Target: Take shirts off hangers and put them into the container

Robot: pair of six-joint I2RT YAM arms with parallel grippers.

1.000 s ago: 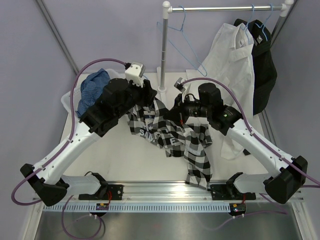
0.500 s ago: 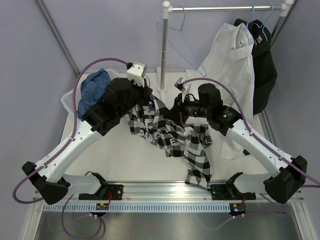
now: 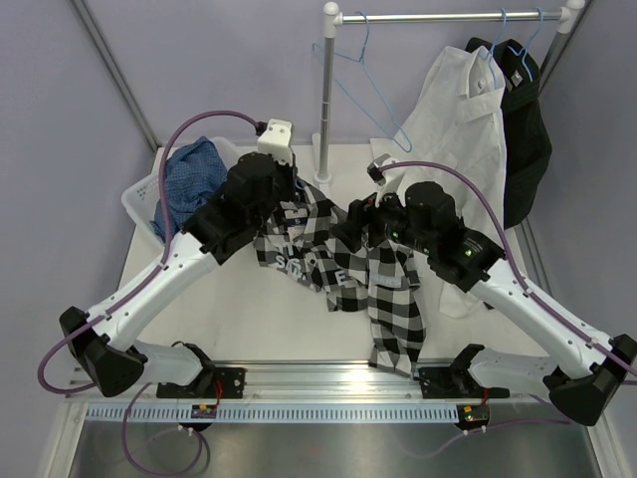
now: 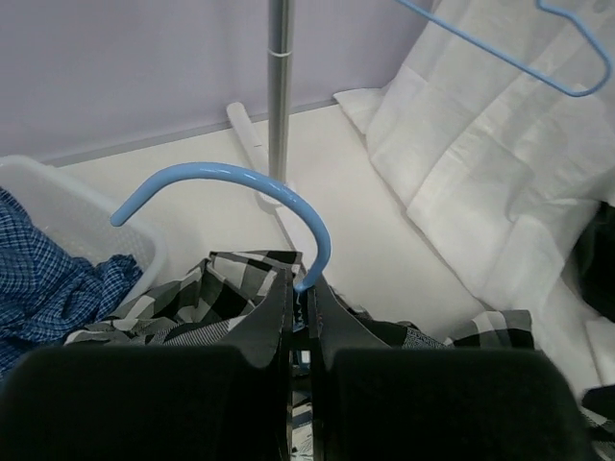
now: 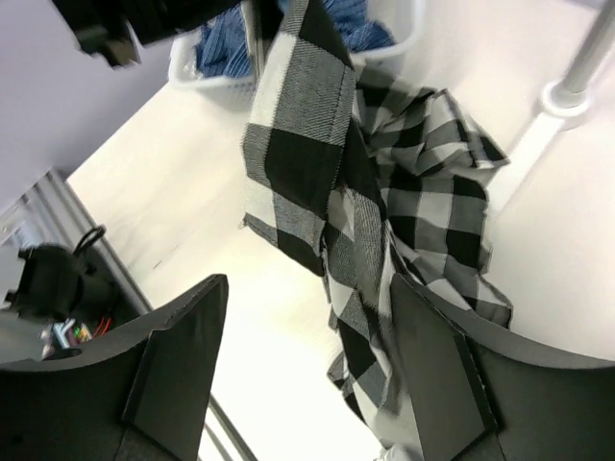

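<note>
- Overhead view: two robot arms meet at the middle of the frame over a black-and-white checked shirt [image 3: 348, 271] spread on a pale table [image 3: 239, 319].
- The left gripper [image 4: 301, 288] is clamped tight on the stem of a light-blue hanger [image 4: 245, 178]. In the left wrist view the hook curls up and over to the left from between the closed fingers.
- The checked shirt hangs below that grip. Its long axis runs from the centre of the overhead frame down toward the bottom centre, where the tail trails off near the rail.
- The right gripper [image 5: 307, 283] stands with its jaws wide apart and holds nothing. In the right wrist view a fold of checked cloth hangs between the two fingers; whether it touches either one cannot be told.
- The container [image 4: 77, 202], a white perforated basket, sits at the upper left of the overhead frame with a blue checked shirt [image 3: 189, 174] already in it.
- It lies just beyond the left gripper, well apart from the right one, so the left arm is judged nearer for the drop.
- The shirt must first come off the hanger, probably pulled by the right gripper away from the hook.
- Upper right: a white shirt [image 3: 463, 110] and a black shirt [image 3: 523, 139] hang on the rack.
</note>
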